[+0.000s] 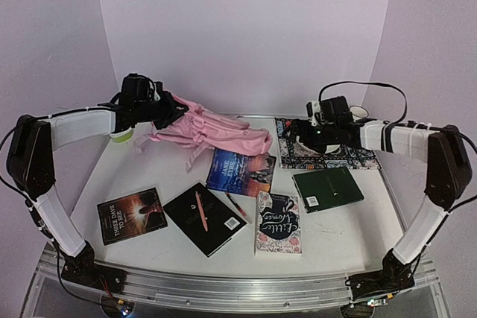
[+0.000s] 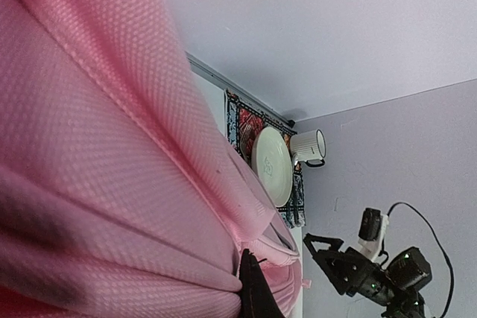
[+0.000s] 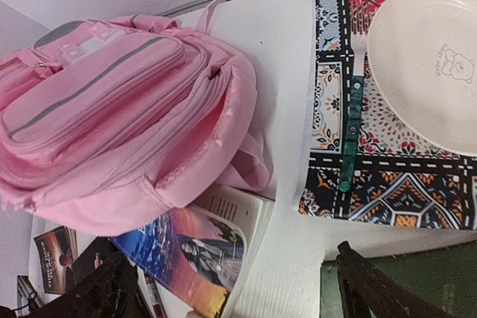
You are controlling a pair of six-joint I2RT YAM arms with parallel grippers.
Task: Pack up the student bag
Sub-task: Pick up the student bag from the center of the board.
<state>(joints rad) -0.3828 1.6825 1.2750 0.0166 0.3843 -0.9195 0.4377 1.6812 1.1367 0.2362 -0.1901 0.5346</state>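
Student bag (image 1: 216,133) at the back of the table (image 1: 350,232), left of centre; left gripper clamped on it, right gripper free.

I find the left gripper (image 1: 165,113) closed tight on pink fabric at the bag's left end; its wrist camera is filled with that cloth, gathered at one dark fingertip (image 2: 253,292). I find the right gripper (image 1: 297,138) spread wide and holding nothing, hovering at the left edge of the patterned placemat (image 1: 358,158), just right of the bag. On the placemat I note a cream plate (image 3: 432,65) with a green-handled fork (image 3: 352,124) beside it. The bag's front edge overlaps a blue-covered book (image 1: 240,171). Nearer the arms lie a green book (image 1: 328,188), a floral-covered book (image 1: 279,223), a black notebook (image 1: 216,225) with a pink pen (image 1: 200,210) on it, and a dark book (image 1: 132,215) at far left.
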